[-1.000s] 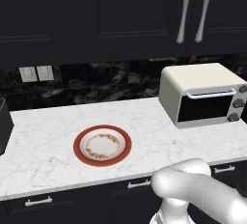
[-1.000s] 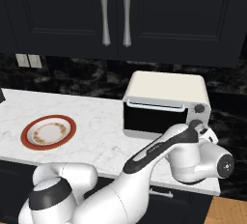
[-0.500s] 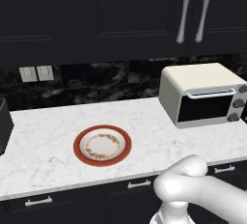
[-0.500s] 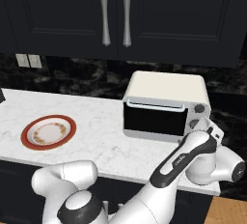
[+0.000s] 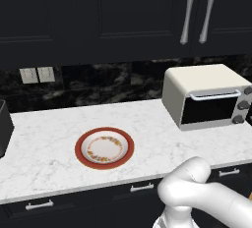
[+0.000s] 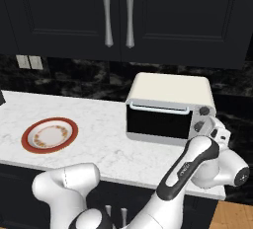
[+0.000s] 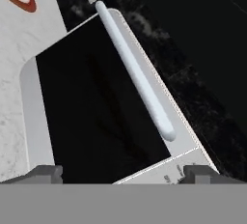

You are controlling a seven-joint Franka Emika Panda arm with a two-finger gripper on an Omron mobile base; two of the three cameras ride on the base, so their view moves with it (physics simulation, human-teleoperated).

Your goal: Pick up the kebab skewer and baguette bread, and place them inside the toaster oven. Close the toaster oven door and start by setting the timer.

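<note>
Left base view: shut oven (image 5: 206, 97) on the bench (image 5: 49, 158), well right of the plate (image 5: 104, 148). Door (image 5: 209, 110) closed flush, handle (image 5: 215, 94) along its top edge, knobs (image 5: 244, 105) stacked at its right. Nothing but painted pattern on the plate. Arm (image 5: 206, 202) bulking low, front-right of the oven.

Right base view: shifted and lifted only slightly over the last second, still just beside the knobs at the oven's right end with the hand (image 6: 219, 133) turned toward them. Door unchanged through that second, plate left of the oven unmoved.

Hand view: looking along the oven's dark glass door, with the silver handle running diagonally and a sliver of the plate beyond the oven's far end. Fingertips (image 7: 46, 174) spread to their widest at the bottom, nothing between them. Faint dark streaks behind the glass, too dim to name as skewer or baguette.

Probable meaning: loading and door-closing finished, food likely inside the oven though unconfirmed. Only the timer knob left, and a fair narrowing of the hand needed before any twist.
</note>
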